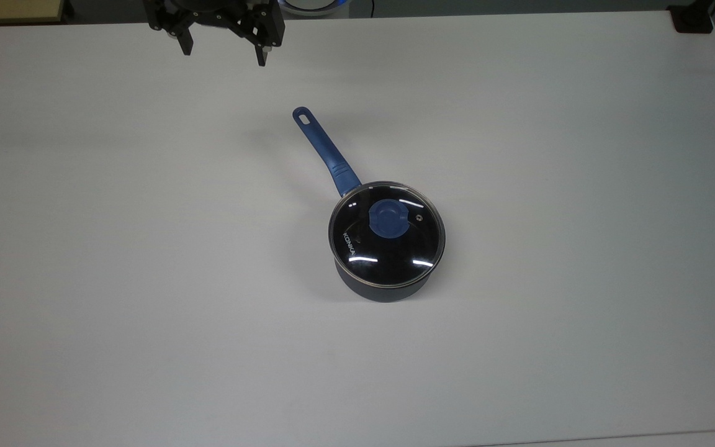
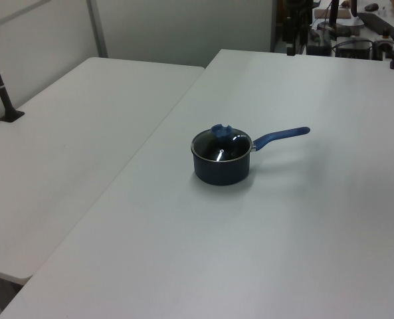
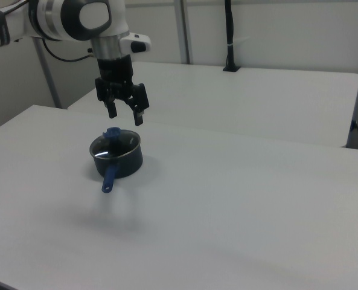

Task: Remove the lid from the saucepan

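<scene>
The saucepan (image 1: pixel 382 288) stands near the middle of the white table, dark navy, its long blue handle (image 1: pixel 326 152) pointing up-left in the top view. The glass lid (image 1: pixel 357 248) with a blue knob (image 1: pixel 388 218) sits flat on it. The pan also appears in the left view (image 2: pixel 221 169) and the right view (image 3: pixel 125 163), lid (image 3: pixel 115 147) on. My gripper (image 1: pixel 224 56) hangs open and empty at the top view's upper left, well clear of the handle's end. In the right view the gripper (image 3: pixel 125 115) hovers above the pan.
The white table (image 1: pixel 146 279) is bare around the pan. A second white table (image 2: pixel 70 126) adjoins it on the left view's left, with a black post (image 2: pixel 0 80) clamped at its edge. Equipment (image 2: pixel 356 26) stands past the table's far end in the left view.
</scene>
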`<state>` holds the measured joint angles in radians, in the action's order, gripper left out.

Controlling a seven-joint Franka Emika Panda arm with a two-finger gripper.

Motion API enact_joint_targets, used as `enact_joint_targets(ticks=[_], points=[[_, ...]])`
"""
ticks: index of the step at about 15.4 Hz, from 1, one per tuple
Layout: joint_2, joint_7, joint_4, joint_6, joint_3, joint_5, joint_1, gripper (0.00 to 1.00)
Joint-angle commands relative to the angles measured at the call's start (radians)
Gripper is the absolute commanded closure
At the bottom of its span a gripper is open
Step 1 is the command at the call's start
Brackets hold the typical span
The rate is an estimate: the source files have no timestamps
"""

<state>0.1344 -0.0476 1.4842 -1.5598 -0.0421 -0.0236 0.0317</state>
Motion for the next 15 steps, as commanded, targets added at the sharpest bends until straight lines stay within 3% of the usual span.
enact_joint_targets(ticks=[1, 15], points=[[-0.033, 0.020, 0.010, -0.005, -0.004, 0.011, 0.049, 0.00], [-0.021, 0.040, 0.007, 0.007, -0.005, 0.017, 0.037, 0.00]])
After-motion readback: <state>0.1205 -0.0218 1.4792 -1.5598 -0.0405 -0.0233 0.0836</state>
